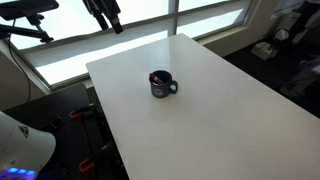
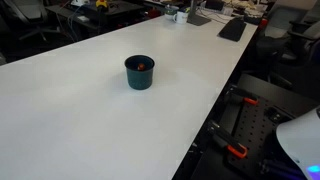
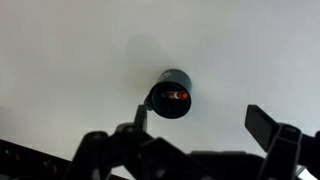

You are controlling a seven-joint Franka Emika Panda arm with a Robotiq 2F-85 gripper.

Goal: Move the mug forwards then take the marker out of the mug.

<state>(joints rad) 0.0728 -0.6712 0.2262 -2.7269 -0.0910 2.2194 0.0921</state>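
The dark navy mug [image 1: 162,86] stands upright near the middle of the white table [image 1: 220,110], its handle to the right in that exterior view. It also shows in an exterior view [image 2: 140,74] and in the wrist view [image 3: 170,95]. The red marker [image 3: 180,96] lies inside the mug, its tip showing at the rim [image 2: 143,65]. My gripper [image 3: 205,125] is open and empty, high above the table with the mug below, close to its left finger. In an exterior view it hangs at the top edge [image 1: 108,18], far from the mug.
A keyboard [image 2: 232,28] and small items lie at the table's far end. Office chairs [image 2: 290,45] stand along one side. The table's edge [image 1: 105,130] drops to a dark mounting plate with red clamps [image 2: 235,152]. Windows run behind the table.
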